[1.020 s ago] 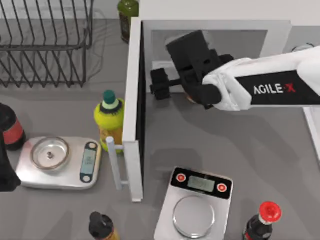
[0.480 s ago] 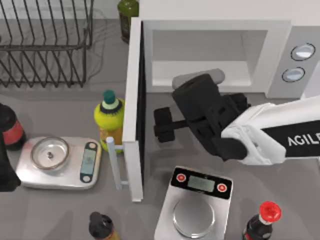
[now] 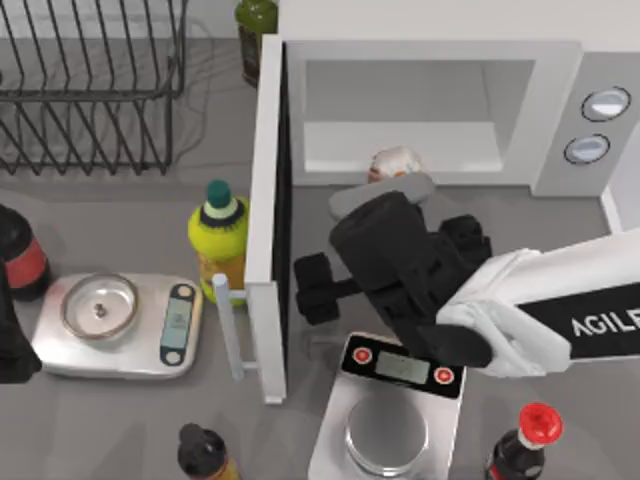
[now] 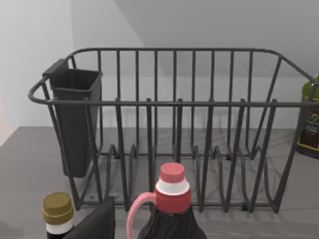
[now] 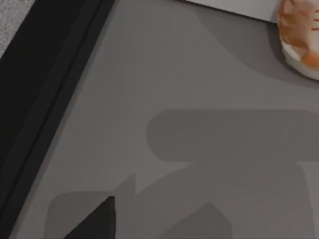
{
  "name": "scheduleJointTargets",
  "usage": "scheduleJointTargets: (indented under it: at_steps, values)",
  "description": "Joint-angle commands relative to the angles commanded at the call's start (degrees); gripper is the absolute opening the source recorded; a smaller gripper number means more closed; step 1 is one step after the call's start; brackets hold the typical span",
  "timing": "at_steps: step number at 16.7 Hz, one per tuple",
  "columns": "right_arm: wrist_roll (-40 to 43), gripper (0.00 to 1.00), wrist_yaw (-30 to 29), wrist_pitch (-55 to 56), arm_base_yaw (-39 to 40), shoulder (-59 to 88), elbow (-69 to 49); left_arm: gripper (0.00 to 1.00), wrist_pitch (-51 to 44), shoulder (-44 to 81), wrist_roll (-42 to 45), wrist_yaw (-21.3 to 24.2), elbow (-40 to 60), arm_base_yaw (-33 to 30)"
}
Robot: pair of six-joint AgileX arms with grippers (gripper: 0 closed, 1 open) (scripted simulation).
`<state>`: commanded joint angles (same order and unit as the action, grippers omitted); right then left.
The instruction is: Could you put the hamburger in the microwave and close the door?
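Putting the hamburger inside comes next — the hamburger (image 3: 393, 163) sits on the table, just outside the microwave's front edge. The right gripper (image 3: 318, 288), empty, spread impossible to judge, hangs near the door's inner face; once the hamburger is in, push the door from outside, sweeping rightward steadily.

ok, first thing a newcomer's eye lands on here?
The right arm's black gripper, low over the table just outside the open microwave, beside its swung-out door. Then the hamburger sitting on the table in front of the microwave. The left arm is parked at the table's left, by the dish rack.
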<state>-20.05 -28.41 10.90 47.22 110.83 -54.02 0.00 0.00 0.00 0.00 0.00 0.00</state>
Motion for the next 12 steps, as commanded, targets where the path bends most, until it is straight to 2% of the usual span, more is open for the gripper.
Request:
scheduleJointTargets:
  at_steps: [5, 12]
  values:
    - [-0.01, 1.0, -0.12, -1.63, -0.53, -1.85, -1.67, 1.0, 0.0, 0.0, 0.0, 0.0, 0.0, 0.0]
    - [0.05, 1.0, 0.25, -11.64, -0.55, -6.15, -5.56, 1.0, 0.0, 0.0, 0.0, 0.0, 0.0, 0.0]
